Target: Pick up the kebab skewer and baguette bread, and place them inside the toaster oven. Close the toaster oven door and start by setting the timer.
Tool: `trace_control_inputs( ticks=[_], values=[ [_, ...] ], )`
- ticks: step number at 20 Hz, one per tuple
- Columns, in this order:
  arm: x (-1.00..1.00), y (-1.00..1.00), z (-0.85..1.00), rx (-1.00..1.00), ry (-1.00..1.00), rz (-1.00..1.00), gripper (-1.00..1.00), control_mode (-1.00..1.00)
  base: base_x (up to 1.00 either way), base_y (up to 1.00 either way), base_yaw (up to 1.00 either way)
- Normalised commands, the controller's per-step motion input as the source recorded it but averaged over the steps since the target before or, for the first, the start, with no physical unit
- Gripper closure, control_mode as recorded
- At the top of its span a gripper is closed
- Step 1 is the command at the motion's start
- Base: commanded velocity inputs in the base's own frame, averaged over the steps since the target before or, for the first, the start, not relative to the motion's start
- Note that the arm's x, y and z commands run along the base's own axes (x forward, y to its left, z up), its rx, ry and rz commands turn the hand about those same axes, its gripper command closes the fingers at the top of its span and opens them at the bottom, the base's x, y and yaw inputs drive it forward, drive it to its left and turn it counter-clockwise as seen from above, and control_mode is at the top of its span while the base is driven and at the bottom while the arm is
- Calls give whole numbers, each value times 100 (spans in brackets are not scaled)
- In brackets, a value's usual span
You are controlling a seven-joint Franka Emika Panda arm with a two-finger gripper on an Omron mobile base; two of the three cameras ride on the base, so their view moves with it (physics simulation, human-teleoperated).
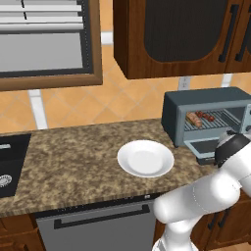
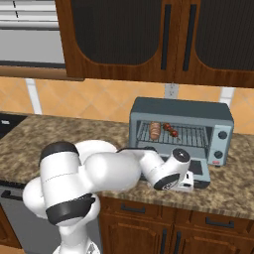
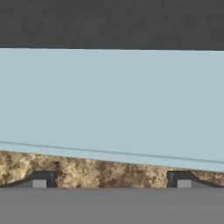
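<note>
Left base view: toaster oven (image 1: 206,115) sits on the speckled tabletop (image 1: 63,157) under the dark wood upper cabinets (image 1: 181,34), its door (image 1: 208,147) dropped open & lying flat out front. On the wire rack inside, baguette bread (image 1: 192,119) lies twd the oven's left side, kebab skewer (image 1: 206,116) just beside it to the right. White plate (image 1: 145,158) rests on the tabletop just left of the oven, nothing on it. Arm's dark wrist covers the door's front right corner. Right base view: same oven (image 2: 181,126), ctrl knobs down its right side; bread (image 2: 155,130) & skewer (image 2: 170,130) side by side on the rack, bread on the left, whether touching can't tell. Gripper (image 2: 187,186) is low at the front edge of the open door (image 2: 198,168), just above the tabletop (image 2: 228,191). Hand view: very close to the door's pale blue-grey panel (image 3: 113,100), dark band above it, strip of tabletop (image 3: 109,173) below. Fingertips (image 3: 41,180) stand far apart, one twd each side of the panel; gripper (image 3: 111,181) spread wide, nothing btwn the fingers.
</note>
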Motion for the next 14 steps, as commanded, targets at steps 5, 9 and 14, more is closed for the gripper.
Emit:
trace_control_inputs(
  ticks=[5, 9, 14],
  values=[
    [-1, 4, -7, -11, 0, 1, -100, -100, 0, 0, 0],
    [40, 7, 0, -2, 0, 0, -100, -100, 0, 0, 0],
    [32, 20, 10, 1, -4, 0, -100, -100, 0, 0, 0]
  ],
)
